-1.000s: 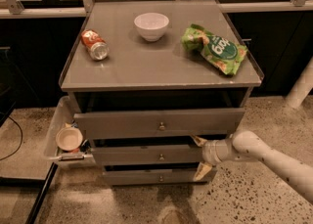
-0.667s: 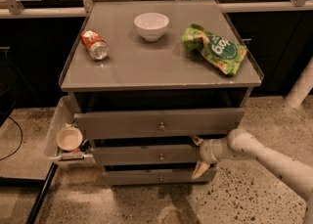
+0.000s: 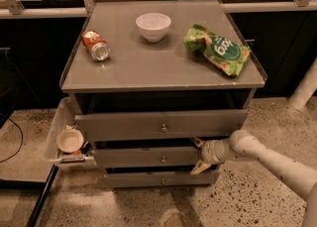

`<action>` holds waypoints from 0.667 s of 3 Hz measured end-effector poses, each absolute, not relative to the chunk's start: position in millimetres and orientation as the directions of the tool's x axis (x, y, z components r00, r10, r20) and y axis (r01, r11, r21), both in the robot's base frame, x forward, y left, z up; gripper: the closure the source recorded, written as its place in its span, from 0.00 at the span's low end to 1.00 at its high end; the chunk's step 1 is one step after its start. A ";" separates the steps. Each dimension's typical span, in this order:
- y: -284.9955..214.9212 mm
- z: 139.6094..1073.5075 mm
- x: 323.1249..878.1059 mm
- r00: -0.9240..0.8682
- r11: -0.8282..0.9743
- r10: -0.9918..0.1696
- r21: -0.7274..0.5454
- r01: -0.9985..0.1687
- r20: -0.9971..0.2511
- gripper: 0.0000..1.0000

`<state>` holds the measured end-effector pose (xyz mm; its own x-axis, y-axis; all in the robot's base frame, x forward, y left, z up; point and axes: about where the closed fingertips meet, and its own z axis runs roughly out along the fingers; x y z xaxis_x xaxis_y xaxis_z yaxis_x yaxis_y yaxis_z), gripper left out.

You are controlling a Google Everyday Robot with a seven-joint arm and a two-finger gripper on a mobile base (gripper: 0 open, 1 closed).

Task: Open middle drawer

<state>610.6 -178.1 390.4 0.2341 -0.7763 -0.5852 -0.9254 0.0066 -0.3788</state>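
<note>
Camera view, counted from the left of the frame: one clear side tray (image 3: 53, 134) hangs at centre left and holds one small pale bowl (image 3: 70, 141). A dark cable (image 3: 16, 139) runs over the speckled floor (image 3: 247, 201) at the far left.

On the grey tabletop (image 3: 158, 67) lie three things, all well apart. One orange drink can (image 3: 96, 45) rests on its side at the upper left. One white bowl (image 3: 153, 25) stands upright at upper centre. One crumpled green snack bag (image 3: 218, 49) lies at the upper right; its dark green oval logo carries letters I cannot read, and the can's label is not legible either.

Below the tabletop are three grey drawers stacked one above the other, each with one small round knob at its centre. The top drawer (image 3: 124, 126) has the widest front, and the bottom drawer (image 3: 133, 178) the slimmest. Between them, at lower centre, the middle drawer (image 3: 129, 157) stands slightly out, with a dark gap above its front.

One claw (image 3: 198, 154) sits at the right end of the middle drawer's front. Its two pale fingers (image 3: 199, 167) are spread wide, one at the front's upper edge and one at its lower edge; whether they press on it I cannot tell. Its white arm (image 3: 270, 160) runs off to the lower right. One white pole (image 3: 304, 89) stands at the right edge.
</note>
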 end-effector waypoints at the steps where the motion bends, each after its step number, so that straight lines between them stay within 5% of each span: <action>1: -178.1 390.4 610.6 0.234 0.007 -0.776 -0.379 -0.925 -0.585 0.41; 2: -178.1 395.5 610.9 0.234 0.006 -0.776 -0.379 -0.925 -0.585 0.64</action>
<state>610.9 -178.1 395.5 0.2341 -0.7763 -0.5853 -0.9255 0.0065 -0.3788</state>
